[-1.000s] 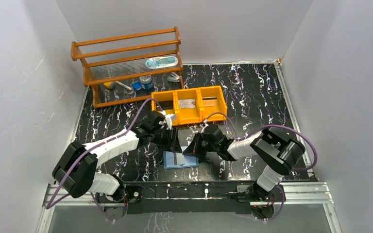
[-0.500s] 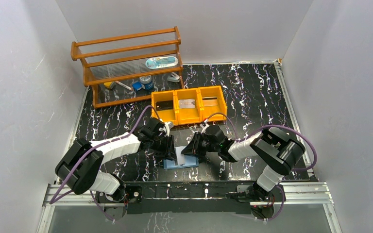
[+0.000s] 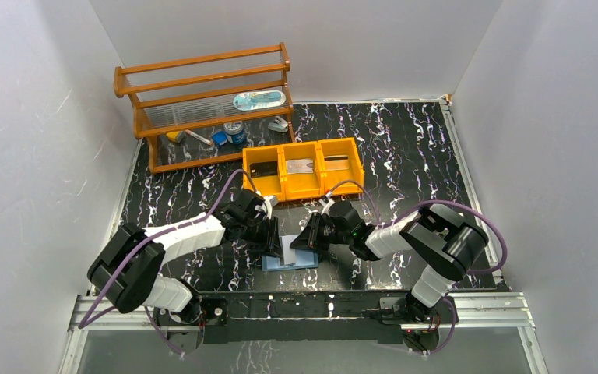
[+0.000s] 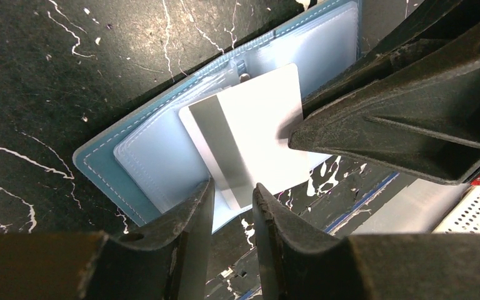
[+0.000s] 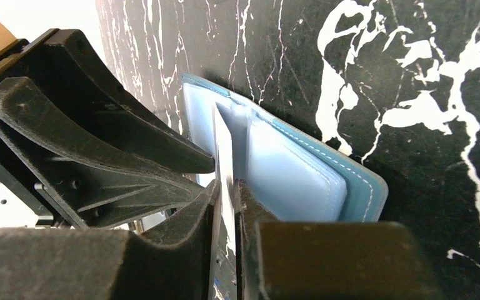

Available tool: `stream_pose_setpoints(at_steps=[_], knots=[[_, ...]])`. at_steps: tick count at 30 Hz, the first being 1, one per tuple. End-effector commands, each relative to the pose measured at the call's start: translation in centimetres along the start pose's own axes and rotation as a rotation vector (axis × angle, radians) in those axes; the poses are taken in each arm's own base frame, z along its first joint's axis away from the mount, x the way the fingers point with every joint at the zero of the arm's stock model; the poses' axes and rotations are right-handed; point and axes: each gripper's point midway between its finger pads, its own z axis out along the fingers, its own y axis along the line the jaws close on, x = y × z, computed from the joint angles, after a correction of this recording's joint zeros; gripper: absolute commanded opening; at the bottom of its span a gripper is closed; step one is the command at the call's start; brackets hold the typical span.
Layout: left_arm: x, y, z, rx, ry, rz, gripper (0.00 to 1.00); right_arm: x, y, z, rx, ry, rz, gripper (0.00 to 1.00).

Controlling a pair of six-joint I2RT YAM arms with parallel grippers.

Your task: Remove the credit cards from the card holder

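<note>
One credit card (image 4: pixel 256 125) seems pinched in right claw (image 5: pixel 226 190), left claw (image 4: pixel 231 190) parted astride it.

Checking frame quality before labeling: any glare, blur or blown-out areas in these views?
Top view: evenly lit, sharp throughout. Left wrist: card crisp, left fingers dark and slightly soft. Right wrist: top-left corner blown out white, right fingers blurred, holder in focus.

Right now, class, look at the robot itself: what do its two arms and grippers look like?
Both the left arm and right arm have white link shells between bulky black joint housings, and each trails a looping purple cable. The left gripper and right gripper are matte black plastic, each with two wedge-shaped, ridged fingers tapering to blunt tips.
</note>
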Motion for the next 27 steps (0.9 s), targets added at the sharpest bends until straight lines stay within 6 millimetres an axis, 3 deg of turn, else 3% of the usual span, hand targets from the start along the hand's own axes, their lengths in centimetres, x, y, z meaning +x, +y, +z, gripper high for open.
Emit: stream_pose_setpoints(at_steps=[1,8,13,15,18,20,27], knots=[[0.6,1.9,-0.2,-0.086,-0.005,0.009,0.29,-0.4,1.1,0.7,-0.031,-0.003,-0.046,0.22],[0.5,1.2,-0.6,-0.059,-0.015,0.012,0.28,0.3,2.3,1.7,-0.076,0.015,-0.045,0.26],[0.4,1.1,-0.7,-0.059,-0.02,0.008,0.28,-0.1,1.6,1.4,-0.026,-0.018,-0.047,0.16],[0.4,1.2,-0.7,-0.062,-0.026,-0.003,0.28,-0.3,1.3,1.0,-0.006,-0.041,-0.048,0.19],[0.4,0.6,-0.5,-0.027,-0.023,0.003,0.28,-0.6,1.1,0.6,0.021,-0.059,-0.046,0.34],[0.2,1.1,-0.8,-0.066,-0.028,0.011,0.28,-0.7,1.2,0.7,0.025,-0.059,-0.044,0.35],[0.3,1.4,-0.8,-0.078,-0.02,0.018,0.28,-0.5,1.4,0.5,0.013,-0.052,-0.034,0.24]])
